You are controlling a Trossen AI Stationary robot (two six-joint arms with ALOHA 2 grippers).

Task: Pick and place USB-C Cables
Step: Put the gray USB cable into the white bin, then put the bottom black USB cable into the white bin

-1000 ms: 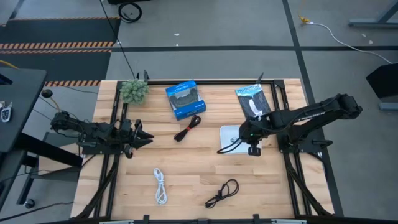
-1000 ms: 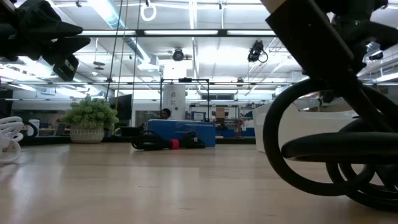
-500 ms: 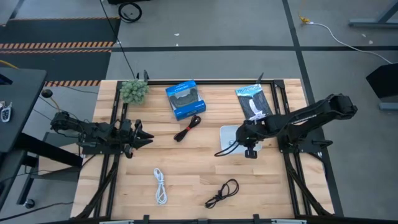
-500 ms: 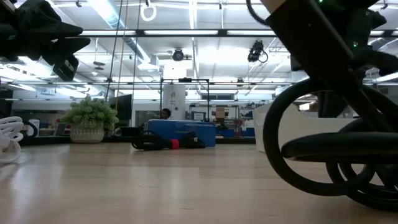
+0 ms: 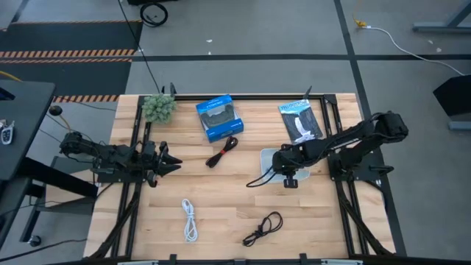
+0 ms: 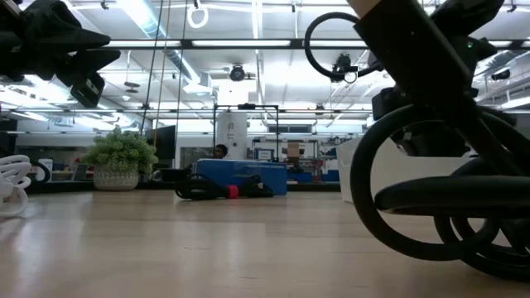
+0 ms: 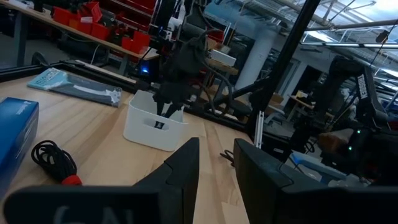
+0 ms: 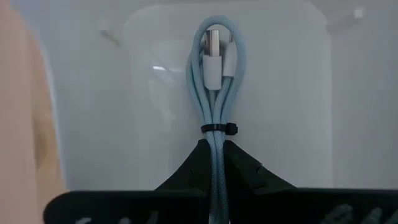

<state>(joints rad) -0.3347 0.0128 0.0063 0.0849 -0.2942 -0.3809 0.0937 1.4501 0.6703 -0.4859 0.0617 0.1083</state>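
Observation:
The pale blue-grey USB-C cable (image 8: 213, 81) is a tied bundle in my right gripper (image 8: 213, 147), which is shut on it inside the white bin (image 5: 269, 157). The black-and-red cable (image 5: 224, 152) lies on the table in front of the blue box. The white cable (image 5: 190, 219) and the black cable (image 5: 263, 228) lie near the table's near edge. My left gripper (image 5: 168, 159) waits open above the table's left side, touching nothing. The left wrist view shows the right gripper (image 7: 169, 102) inside the bin (image 7: 155, 122). My right gripper pinches the pale blue-grey bundle between its two fingers just behind the black tie band (image 8: 213, 138). It comes from above, pointing down into the bin, with the fingers lying along the bundle. The looped end with the plugs (image 8: 214, 53) hangs below the fingers inside the bin.
A blue box (image 5: 219, 118) and a small potted plant (image 5: 158, 107) stand by the far edge. A flat black-and-white packet (image 5: 300, 120) lies beyond the bin. Black frame rails run along the table's left and right sides. Bare wood lies in the table's middle.
My right gripper has moved down into the bin, carrying the pale blue-grey cable with it. The arm's own black lead has swung out to the left of the bin.

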